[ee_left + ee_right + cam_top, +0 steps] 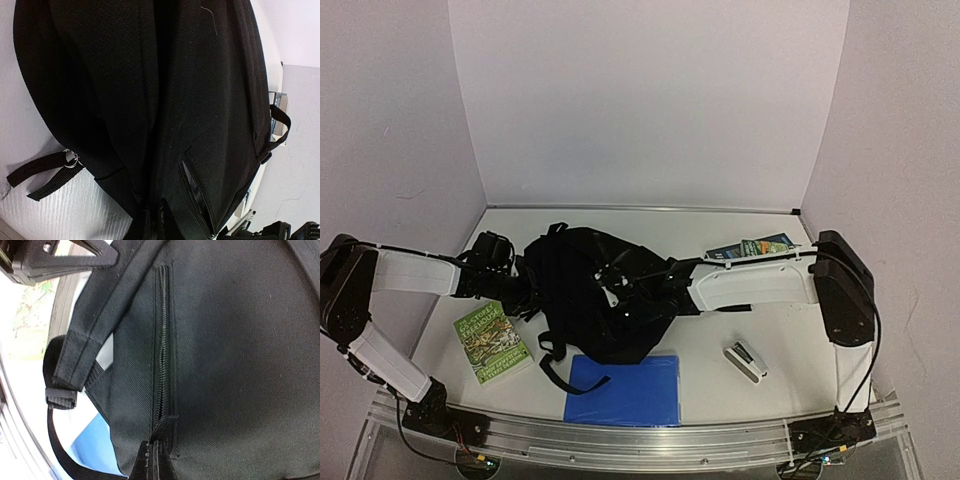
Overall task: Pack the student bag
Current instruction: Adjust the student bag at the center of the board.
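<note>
Touching student bag (pixel 582 268) | left fingers (pixel 518 288) just opening, right fingers (pixel 148 466) pressed together | right at zipper (pixel 162 340) | book (pixel 492 342) title illegible

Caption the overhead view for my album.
Two arms meet on the black student bag, green book and blue folder nearby.

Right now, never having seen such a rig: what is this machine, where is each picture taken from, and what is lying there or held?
Two robot arms are bolted at the near edge of the table. The wide picture looks down from above and behind them; the close-ups come from cameras on each wrist. On the table lie a black student bag, a green book, a blue folder, another book by the right arm and a small grey gadget. The left end effector is just opening, at the bag's fabric; the right end effector is shut on the end of a zip.
</note>
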Controlling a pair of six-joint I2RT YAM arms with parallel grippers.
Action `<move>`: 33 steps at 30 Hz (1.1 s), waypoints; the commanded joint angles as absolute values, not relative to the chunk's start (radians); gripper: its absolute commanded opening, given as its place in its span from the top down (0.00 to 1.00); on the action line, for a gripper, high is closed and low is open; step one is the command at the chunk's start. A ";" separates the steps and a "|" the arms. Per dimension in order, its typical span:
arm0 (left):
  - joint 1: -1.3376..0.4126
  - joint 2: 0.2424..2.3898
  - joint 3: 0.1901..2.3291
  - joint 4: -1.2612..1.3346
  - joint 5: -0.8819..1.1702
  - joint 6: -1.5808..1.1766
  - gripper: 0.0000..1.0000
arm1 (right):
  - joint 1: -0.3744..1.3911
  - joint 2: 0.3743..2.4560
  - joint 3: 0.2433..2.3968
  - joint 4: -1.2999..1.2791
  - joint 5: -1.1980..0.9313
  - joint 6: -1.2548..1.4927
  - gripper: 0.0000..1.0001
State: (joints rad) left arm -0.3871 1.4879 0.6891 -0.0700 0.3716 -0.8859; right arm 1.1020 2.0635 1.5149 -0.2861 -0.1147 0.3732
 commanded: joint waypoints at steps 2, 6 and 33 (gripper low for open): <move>-0.374 1.472 0.692 -0.115 0.304 -0.819 0.72 | 1.098 1.991 1.445 -0.151 -0.142 0.434 1.00; -0.409 1.374 0.744 -0.220 0.223 -0.741 0.34 | 1.098 1.975 1.388 -0.050 -0.141 0.470 1.00; -0.646 1.598 0.775 0.180 0.548 -1.007 0.42 | 1.098 1.945 1.272 0.184 -0.115 0.489 1.00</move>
